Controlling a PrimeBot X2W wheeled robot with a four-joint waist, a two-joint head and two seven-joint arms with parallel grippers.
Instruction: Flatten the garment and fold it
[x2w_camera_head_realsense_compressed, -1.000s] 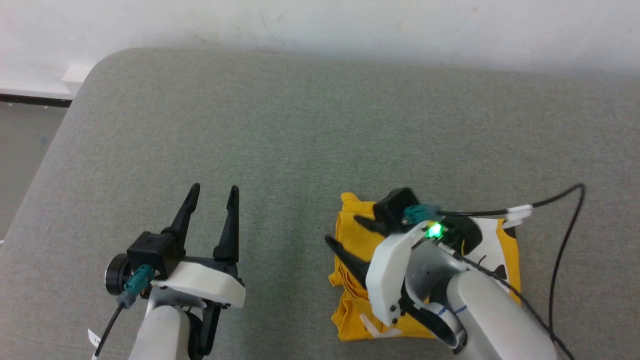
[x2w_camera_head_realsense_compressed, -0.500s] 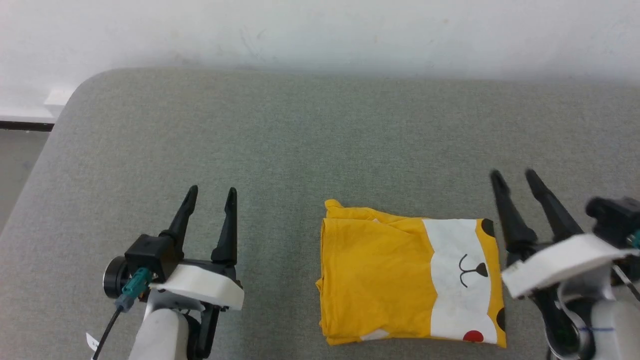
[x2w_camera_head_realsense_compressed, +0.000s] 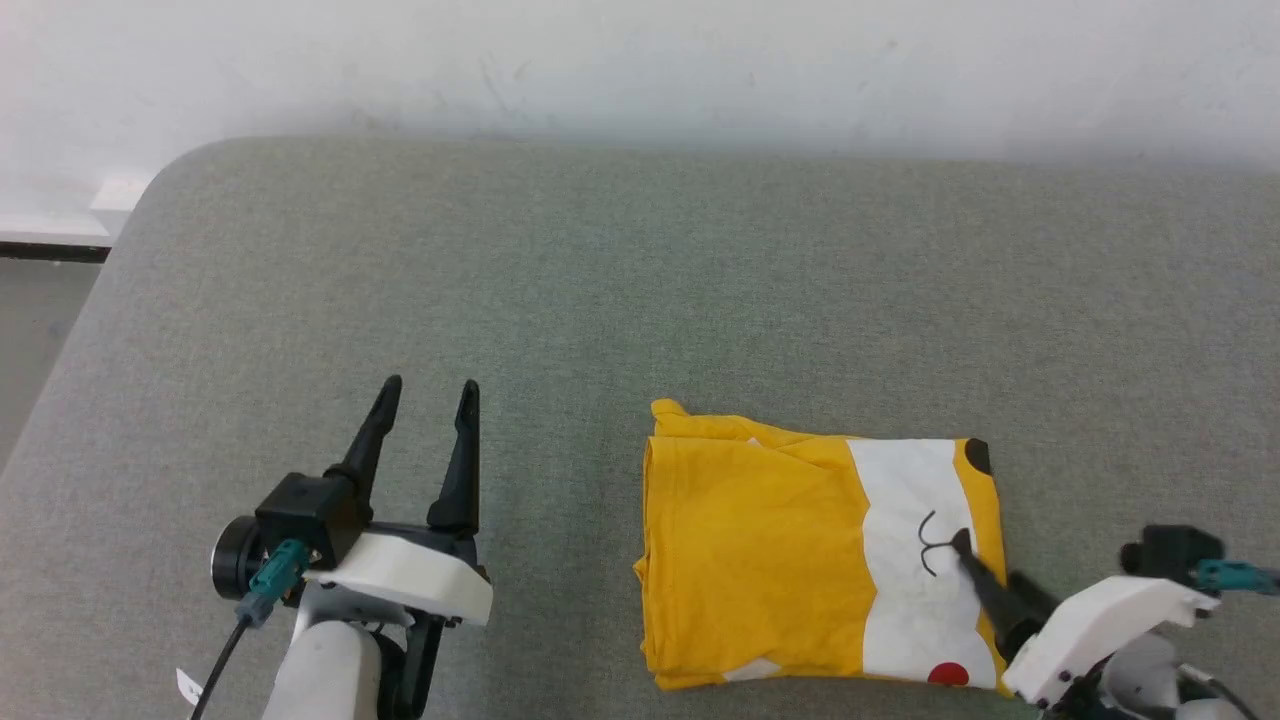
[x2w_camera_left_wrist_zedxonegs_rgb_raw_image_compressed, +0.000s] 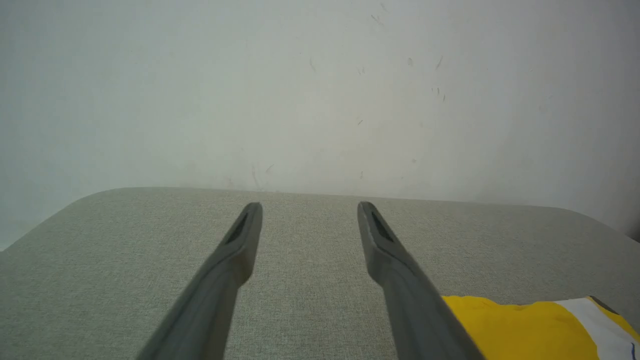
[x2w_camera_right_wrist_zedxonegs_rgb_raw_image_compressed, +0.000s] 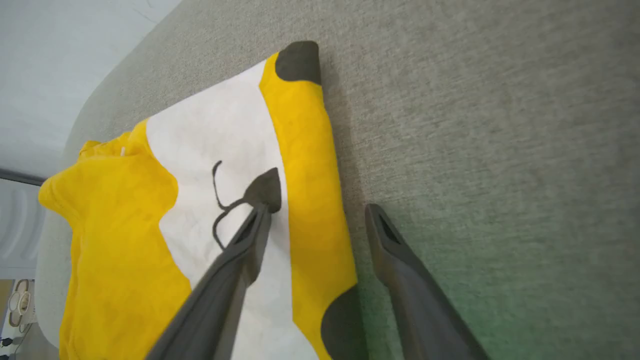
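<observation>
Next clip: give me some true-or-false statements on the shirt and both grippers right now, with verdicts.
1. The garment lies folded into a rough rectangle on the grey surface. True.
2. The left gripper is shut on the garment. False: it is open over bare surface, apart from the garment.
3. One of the right gripper's fingers is over the white patch, the other over bare surface. True.
4. The white patch is on the side nearer the left gripper. False: it is on the side nearer the right gripper.
</observation>
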